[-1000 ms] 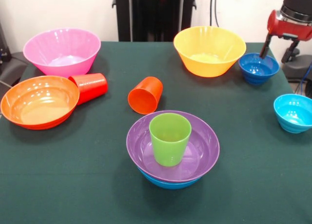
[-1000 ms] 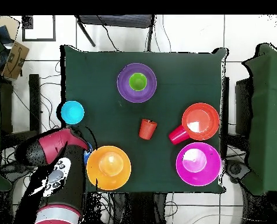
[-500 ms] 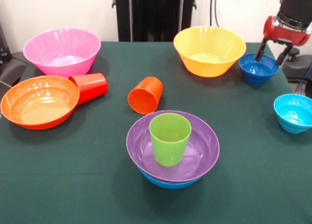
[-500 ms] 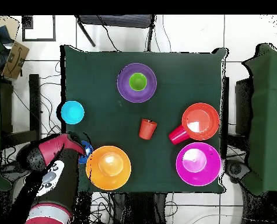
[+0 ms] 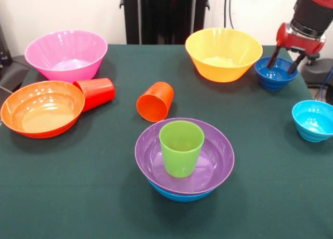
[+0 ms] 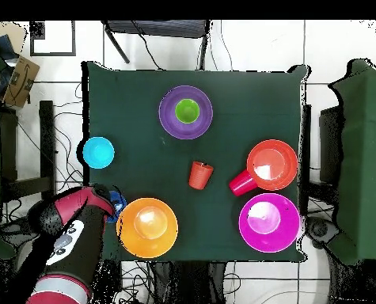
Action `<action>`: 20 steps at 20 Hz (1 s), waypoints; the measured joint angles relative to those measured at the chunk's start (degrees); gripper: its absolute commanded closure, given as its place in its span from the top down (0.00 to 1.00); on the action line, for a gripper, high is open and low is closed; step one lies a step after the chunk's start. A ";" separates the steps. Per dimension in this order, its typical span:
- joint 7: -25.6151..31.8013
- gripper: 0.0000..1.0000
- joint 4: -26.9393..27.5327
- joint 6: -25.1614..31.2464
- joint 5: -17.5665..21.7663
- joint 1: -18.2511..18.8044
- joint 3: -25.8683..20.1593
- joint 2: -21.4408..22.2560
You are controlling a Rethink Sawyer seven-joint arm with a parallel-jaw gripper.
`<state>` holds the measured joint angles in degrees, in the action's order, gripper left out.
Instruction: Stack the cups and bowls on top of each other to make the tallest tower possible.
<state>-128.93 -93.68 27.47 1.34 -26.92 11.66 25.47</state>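
Now | tool (image 5: 283,64) spread open, holding nothing | small dark blue bowl (image 5: 276,75) directly beneath fingertips

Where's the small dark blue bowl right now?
Front view: the dark blue bowl sits at the table's far right, just right of the yellow bowl and beyond the cyan bowl, with the open gripper straddling it.

Yellow bowl (image 5: 223,53) (crowding gripper (image 5: 282,64))

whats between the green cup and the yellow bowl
Only bare green cloth between the green cup and yellow bowl, clearest in the front view; the purple bowl's rim aside.
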 measured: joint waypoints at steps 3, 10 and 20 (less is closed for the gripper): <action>0.00 1.00 0.01 -0.20 -0.68 -0.49 0.81 -0.87; 0.00 1.00 0.01 -0.20 -2.19 -0.99 1.64 -1.78; 0.00 1.00 -0.04 -0.19 -5.70 1.27 0.18 -0.72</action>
<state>-128.93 -93.72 27.28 -4.37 -25.65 11.84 24.74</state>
